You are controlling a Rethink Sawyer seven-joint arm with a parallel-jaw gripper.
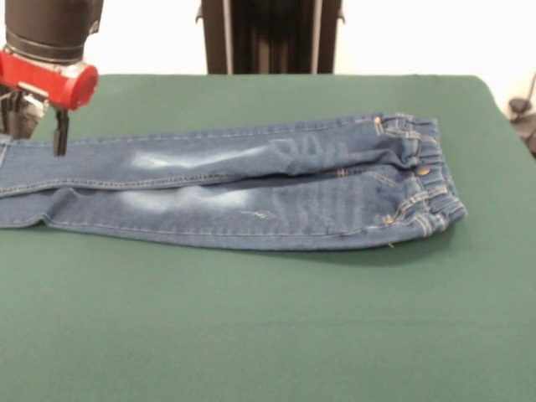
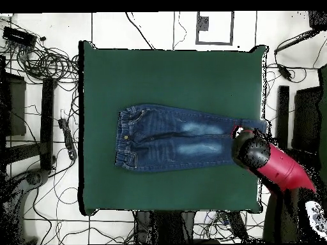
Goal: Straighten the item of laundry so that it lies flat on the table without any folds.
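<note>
The item of laundry [image 1: 251,188], a small pair of blue jeans with whitish thigh patches, lies lengthwise across the green table [image 1: 268,318]. Its waistband [image 1: 427,180] is at the right and both legs run side by side to the left edge. Wrinkles bunch around the crotch and waistband. My gripper [image 1: 37,141] hangs open over the far leg's end, one fingertip [image 1: 60,149] at the denim. In the overhead view the jeans [image 2: 172,137] reach from the table's [image 2: 166,76] left part to its right edge, where the red and black arm [image 2: 268,159] covers the leg ends and hides the gripper.
Tangled cables [image 2: 45,64] and dark stands [image 2: 48,121] lie on the floor around the table. A grey piece of equipment [image 1: 523,113] shows past the table's right corner. Bare green cloth stretches in front of the jeans.
</note>
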